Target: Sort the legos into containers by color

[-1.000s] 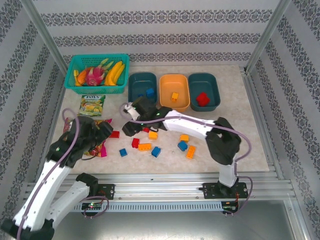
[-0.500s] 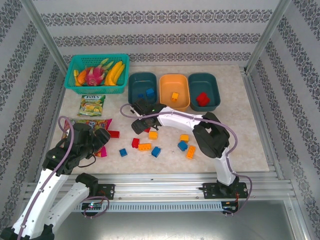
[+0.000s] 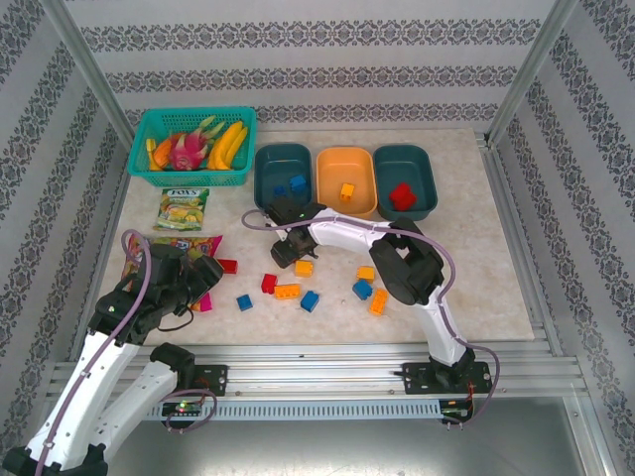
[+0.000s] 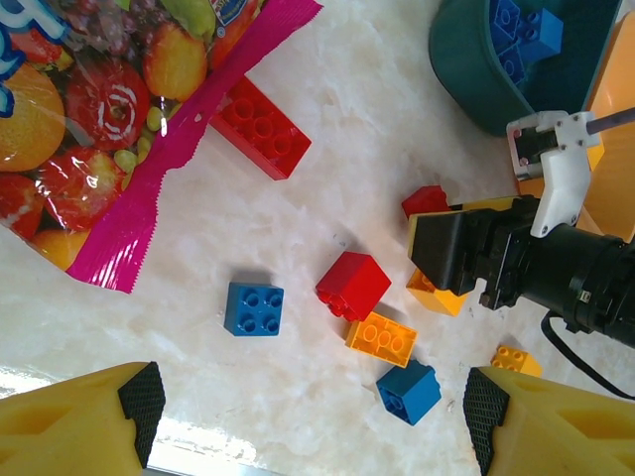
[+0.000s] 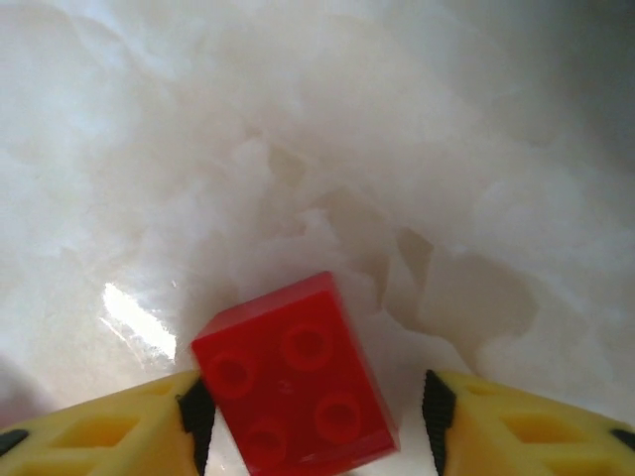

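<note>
Your right tool [image 5: 313, 402] is released, straddling a red lego [image 5: 293, 362] at frame bottom; bare worktop [image 5: 298, 149] beyond. Orange lego [image 3: 304, 267] just beside it. Left tool [image 4: 315, 405] released, snack packet [image 4: 109, 129] upper left.

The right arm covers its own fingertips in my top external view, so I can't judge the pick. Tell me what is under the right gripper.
Observer: A red brick lies studs-up on the table inside the right gripper, whose jaws stand open on either side of it.
Operator: Good. Now report the left gripper's state from its own camera.
Observer: The left gripper is open and holds nothing. A small blue brick and a second red brick lie on the table in the gap it frames.
</note>
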